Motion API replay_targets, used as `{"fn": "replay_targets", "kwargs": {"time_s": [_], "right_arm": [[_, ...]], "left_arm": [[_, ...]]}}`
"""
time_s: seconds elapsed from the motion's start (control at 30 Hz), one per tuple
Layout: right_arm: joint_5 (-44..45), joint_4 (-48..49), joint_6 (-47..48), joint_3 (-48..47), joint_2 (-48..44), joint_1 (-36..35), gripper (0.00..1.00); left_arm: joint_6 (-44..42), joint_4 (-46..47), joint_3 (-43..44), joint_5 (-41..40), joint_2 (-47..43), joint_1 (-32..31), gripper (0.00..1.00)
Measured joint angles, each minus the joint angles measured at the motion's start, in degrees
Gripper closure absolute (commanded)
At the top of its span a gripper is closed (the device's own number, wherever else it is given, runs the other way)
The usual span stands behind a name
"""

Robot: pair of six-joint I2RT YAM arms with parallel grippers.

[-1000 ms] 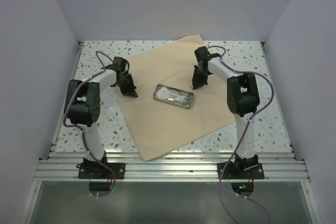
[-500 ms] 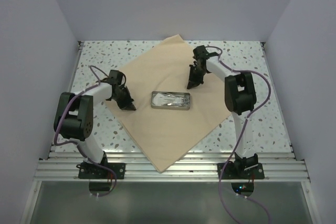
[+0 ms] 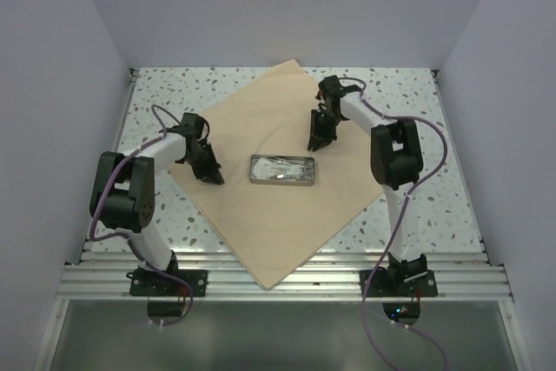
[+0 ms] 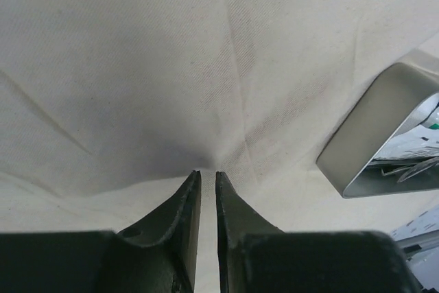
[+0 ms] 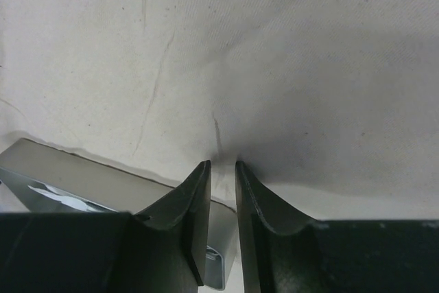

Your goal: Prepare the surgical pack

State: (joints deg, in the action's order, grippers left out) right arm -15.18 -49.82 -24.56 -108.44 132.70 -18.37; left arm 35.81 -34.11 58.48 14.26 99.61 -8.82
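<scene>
Cloth and metal finishes
Woven beige cloth [image 4: 171,66] is looking matt; the steel tray [image 4: 374,132] at 3 o'clock is gleaming.

1. Left arm [image 3: 161,147] first: white tube links run back from the fingers, broken by 1 chunky black joint housing.
2. Right arm [image 3: 358,112] matches it, with white links and a black housing of the same build.
3. Left gripper [image 3: 213,178] and right gripper [image 3: 314,142] are both black all over.
4. Up close, the left fingers [image 4: 180,214] are dark and matt. They curve to thin tips and thicken behind into a flat block.
5. The right fingers [image 5: 264,207] are the same 2 dark curved wedges.
6. A purple left cable [image 3: 106,197] loops along the arm behind the fingers, and a right cable [image 3: 444,141] does the same.
7. Farthest from the fingers sit the black base plates [image 3: 169,282], 1 per arm.
</scene>
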Motion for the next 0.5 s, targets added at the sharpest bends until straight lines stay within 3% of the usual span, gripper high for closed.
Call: {"fn": "replay_targets", "kwargs": {"time_s": [0.13, 0.27, 0.5], "right_arm": [[1.62, -1.14, 1.55, 3.67, -2.89, 0.04, 0.71], [2.43, -3.87, 2.69, 9.75, -8.85, 0.13, 0.53], [1.95, -5.11, 4.42, 14.36, -17.73, 0.13, 0.49]], "left_arm": [[-2.14, -1.53, 3.04, -1.09, -0.24, -0.39, 0.81], [-3.91, -2.10, 3.89, -1.07, -1.14, -2.32, 0.78], [-5.88, -2.95, 4.87, 1.46, -0.63, -5.35, 0.70]]}}
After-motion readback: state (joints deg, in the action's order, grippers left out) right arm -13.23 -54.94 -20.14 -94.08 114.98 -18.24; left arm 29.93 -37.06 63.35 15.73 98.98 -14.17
